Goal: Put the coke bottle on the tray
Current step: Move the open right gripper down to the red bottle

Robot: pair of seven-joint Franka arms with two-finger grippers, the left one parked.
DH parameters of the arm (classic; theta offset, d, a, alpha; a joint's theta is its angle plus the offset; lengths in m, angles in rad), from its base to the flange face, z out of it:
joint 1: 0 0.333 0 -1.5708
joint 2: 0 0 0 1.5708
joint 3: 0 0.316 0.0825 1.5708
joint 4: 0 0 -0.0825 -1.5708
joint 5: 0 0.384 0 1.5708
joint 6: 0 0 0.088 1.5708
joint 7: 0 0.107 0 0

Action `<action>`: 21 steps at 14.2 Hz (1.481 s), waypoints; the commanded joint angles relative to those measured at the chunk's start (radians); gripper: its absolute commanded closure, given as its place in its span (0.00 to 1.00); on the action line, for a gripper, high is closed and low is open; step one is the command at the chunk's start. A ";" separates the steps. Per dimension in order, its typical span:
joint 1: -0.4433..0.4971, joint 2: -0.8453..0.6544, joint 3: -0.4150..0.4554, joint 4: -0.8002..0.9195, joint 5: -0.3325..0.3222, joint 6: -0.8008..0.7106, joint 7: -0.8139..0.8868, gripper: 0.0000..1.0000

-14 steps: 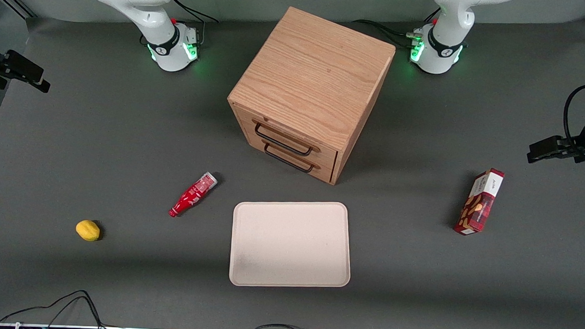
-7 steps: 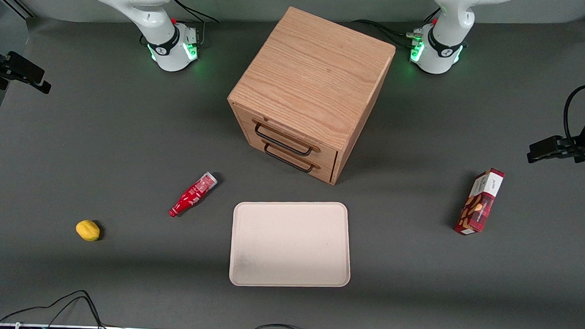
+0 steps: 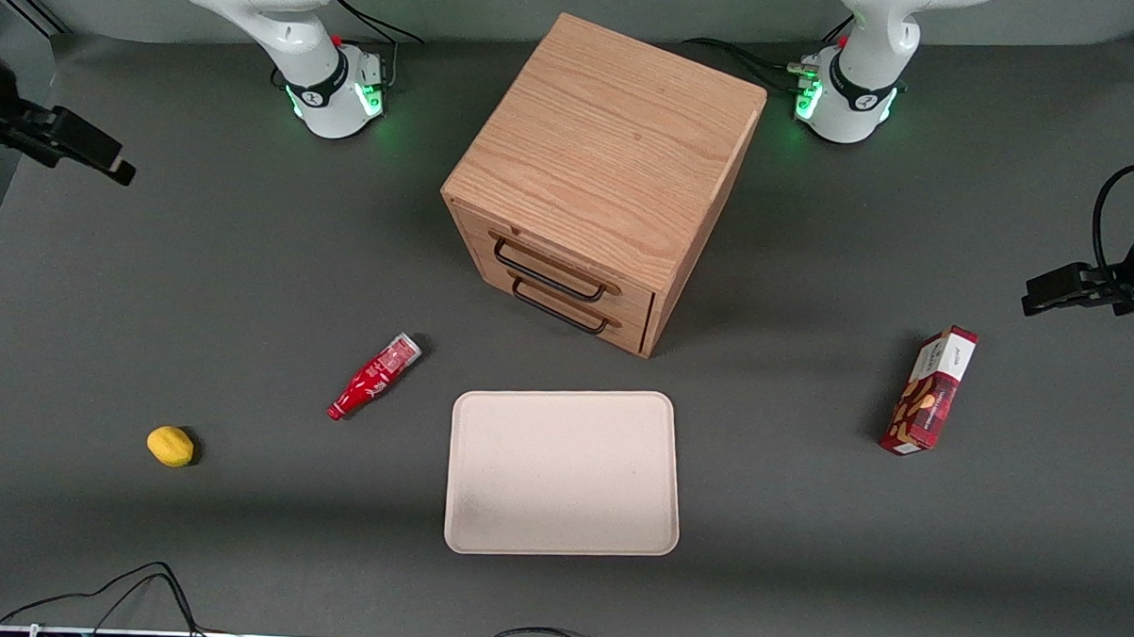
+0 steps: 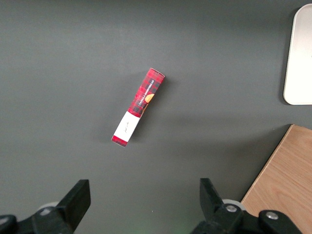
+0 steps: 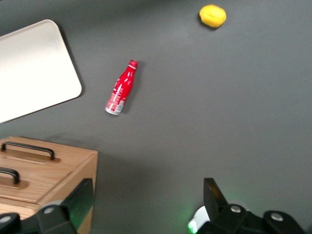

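The coke bottle [image 3: 373, 378] is a slim red bottle lying on its side on the dark table, beside the tray and apart from it. Its red cap points toward the front camera. The right wrist view also shows the coke bottle [image 5: 121, 88]. The tray [image 3: 562, 469] is a large cream rectangle with nothing on it, and a corner of the tray [image 5: 29, 68] shows from the wrist. My gripper [image 3: 101, 156] hangs high at the working arm's end of the table, farther from the front camera than the bottle. My gripper [image 5: 146, 197] is open with nothing between its fingers.
A wooden drawer cabinet [image 3: 610, 160] with both drawers shut stands farther from the front camera than the tray. A yellow lemon [image 3: 170, 446] lies toward the working arm's end. A red snack box [image 3: 930, 390] lies toward the parked arm's end.
My gripper has moved inward over the table from the working arm's end. The bottle, tray and other things have not moved.
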 commanded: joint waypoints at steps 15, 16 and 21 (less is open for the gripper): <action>0.020 0.501 0.247 -0.344 -0.218 0.807 0.733 0.00; 0.019 0.535 0.247 -0.370 -0.257 0.872 0.753 0.00; 0.019 0.657 0.239 -0.404 -0.381 1.051 0.862 0.00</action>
